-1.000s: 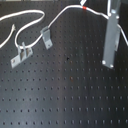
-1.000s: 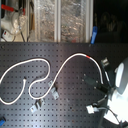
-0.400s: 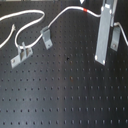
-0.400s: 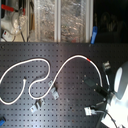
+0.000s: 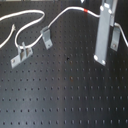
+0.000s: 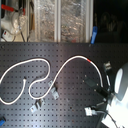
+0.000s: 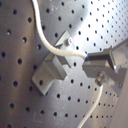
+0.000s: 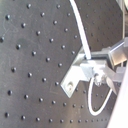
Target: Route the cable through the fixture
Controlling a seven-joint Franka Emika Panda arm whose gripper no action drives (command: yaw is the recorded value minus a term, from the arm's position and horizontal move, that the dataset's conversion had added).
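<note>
The cable (image 7: 59, 50) is pinched in the claw (image 7: 95, 67), right beside a metal bracket (image 7: 50, 72) on the counter (image 5: 70, 95). From the claw, white loops are trailed away towards two more brackets (image 5: 46, 37).

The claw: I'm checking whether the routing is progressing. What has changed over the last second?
The claw drifted slightly toward the first exterior view's left, still gripping the cable past its red band. Nothing was newly taken hold of or let go. The cable's loops and the two metal fixtures on the board stayed where they were.
</note>
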